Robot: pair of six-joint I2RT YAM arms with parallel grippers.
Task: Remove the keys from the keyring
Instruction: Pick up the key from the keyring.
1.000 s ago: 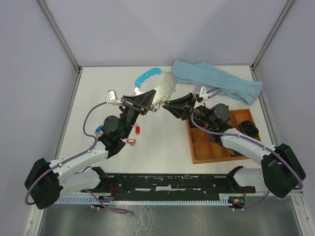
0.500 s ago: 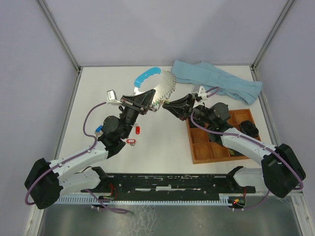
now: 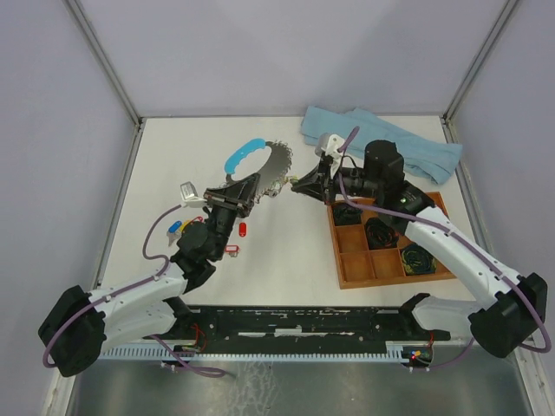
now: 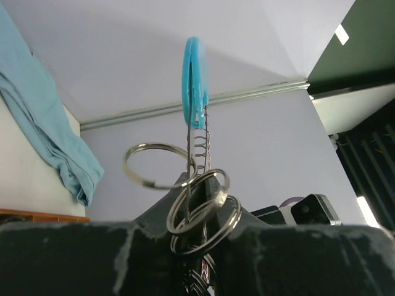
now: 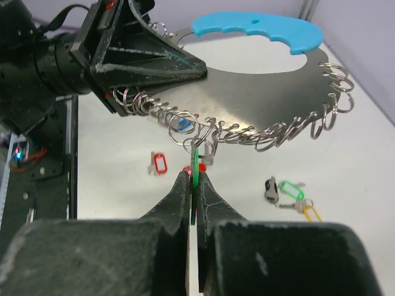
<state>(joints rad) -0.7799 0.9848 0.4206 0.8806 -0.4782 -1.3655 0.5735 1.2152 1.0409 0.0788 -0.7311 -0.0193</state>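
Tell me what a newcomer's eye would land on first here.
The keyring, blue-handled and fringed with small rings, is held up above the table by the left gripper. The right gripper meets it from the right, jaws shut on a green-tagged key hanging from it. Loose tagged keys lie beneath.

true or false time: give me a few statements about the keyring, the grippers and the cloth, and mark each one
1. The left gripper holds the keyring. True.
2. The right gripper has its jaws wide open. False: they are shut on a green tag hanging from the keyring.
3. The blue cloth lies inside the wooden tray. False: it lies on the table beyond the tray.
4. A key with a red tag lies loose on the table. True.
5. The tray holds black cable bundles. True.
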